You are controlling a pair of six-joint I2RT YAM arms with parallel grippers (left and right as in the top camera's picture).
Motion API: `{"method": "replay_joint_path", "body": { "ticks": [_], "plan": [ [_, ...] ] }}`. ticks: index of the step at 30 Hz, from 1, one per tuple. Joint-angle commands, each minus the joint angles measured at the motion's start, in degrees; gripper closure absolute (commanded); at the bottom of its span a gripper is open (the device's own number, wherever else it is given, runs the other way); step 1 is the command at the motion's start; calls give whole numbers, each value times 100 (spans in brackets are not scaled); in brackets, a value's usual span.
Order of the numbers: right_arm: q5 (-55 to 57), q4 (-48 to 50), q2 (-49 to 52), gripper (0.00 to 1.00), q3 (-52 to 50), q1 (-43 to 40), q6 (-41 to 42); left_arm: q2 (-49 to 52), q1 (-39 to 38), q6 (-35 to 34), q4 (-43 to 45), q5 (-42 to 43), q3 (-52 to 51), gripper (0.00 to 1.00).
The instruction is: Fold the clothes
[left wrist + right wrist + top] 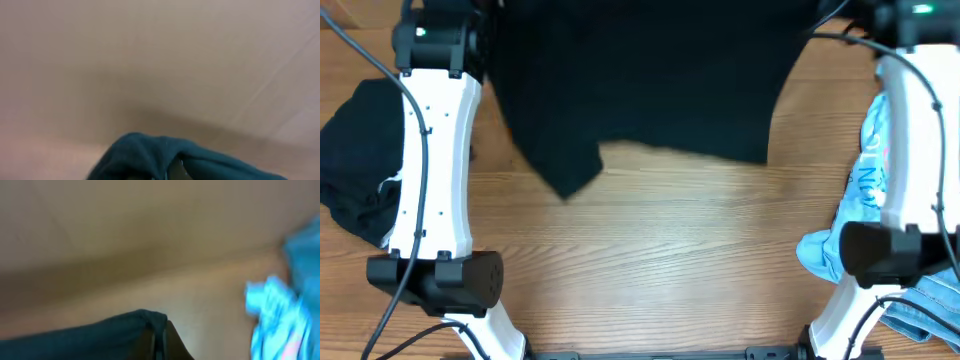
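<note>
A large dark garment (640, 80) hangs spread across the far half of the table, lifted between my two arms. My left gripper (165, 172) is out of the overhead view, past its top left, shut on a bunched edge of the dark garment (145, 155). My right gripper (160, 340) is out of it too, past the top right, shut on the other edge of the dark garment (90, 335). The fingers of both are mostly hidden by cloth, and both wrist views are blurred.
A crumpled black garment (360, 170) lies at the left edge of the wooden table (660, 250). A light blue printed garment (860, 190) and a denim piece (920, 300) lie at the right, beside my right arm; the blue cloth also shows in the right wrist view (285, 315).
</note>
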Motion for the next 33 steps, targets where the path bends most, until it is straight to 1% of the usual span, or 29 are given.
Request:
{"method": "replay_joint_path", "body": {
  "ticks": [1, 2, 3, 4, 6, 7, 8, 9, 11, 12, 14, 16, 18, 22, 25, 27, 28, 30, 32, 33],
  "plan": [
    [-236, -317, -415, 96, 1228, -326, 136, -341, 216, 382, -219, 142, 1523, 96],
    [-251, -584, -413, 96, 1231, -328, 133, -341, 212, 459, -640, 269, 1670, 96],
    [-251, -1060, -380, 96, 1121, -328, 131, -341, 201, 492, -1270, 496, 1696, 96],
    [-251, -1561, -339, 96, 876, -326, 131, -297, 168, 522, -2223, 695, 1676, 96],
    [-254, -2197, -234, 96, 345, -326, 131, -133, 72, 520, -3554, 824, 1635, 96],
    [-254, -2424, -186, 96, 20, -326, 129, -20, 11, 520, -4074, 824, 1574, 96],
    [-251, -2570, -122, 96, -417, -326, 127, 122, -42, 520, -4524, 828, 1488, 96],
    [-251, -2618, -37, 96, -1209, -326, 79, 439, -111, 520, -5219, 883, 1327, 96],
    [-249, -2422, -13, 96, -2564, -328, 44, 968, -214, 527, -6043, 1019, 894, 96],
    [-249, -2387, -13, 96, -3088, -328, 44, 1137, -249, 566, -6183, 1163, 717, 96],
    [-247, -2253, -13, 96, -4081, -365, 46, 1276, -356, 833, -6183, 1899, -74, 96],
    [-199, -2234, -13, 96, -4572, -393, 50, 1283, -433, 890, -6183, 1915, -909, 96],
    [-181, -2350, -13, 96, -4662, -393, 70, 1283, -470, 929, -6159, 1759, -1703, 96],
    [-186, -2549, -28, 96, -4666, -393, 94, 1272, -470, 898, -5960, 1766, -2820, 96],
    [-205, -2610, -28, 96, -4843, -393, 122, 1172, -470, 785, -5552, 1764, -3775, 96],
    [-203, -2579, -28, 96, -5209, -393, 245, 949, -470, 693, -5268, 1753, -4424, 96],
    [-203, -2533, -31, 96, -5438, -393, 269, 680, -470, 614, -5082, 1746, -4854, 96],
    [-181, -2428, -31, 96, -5772, -393, 398, 210, -470, 472, -4861, 1663, -5302, 96],
    [-184, -2264, -72, 96, -6052, -393, 437, -402, -470, -24, -4830, 1016, -5484, 96],
    [-184, -2186, -79, 96, -6048, -393, 435, -664, -463, -175, -4730, 841, -5482, 96]
  ]
}}
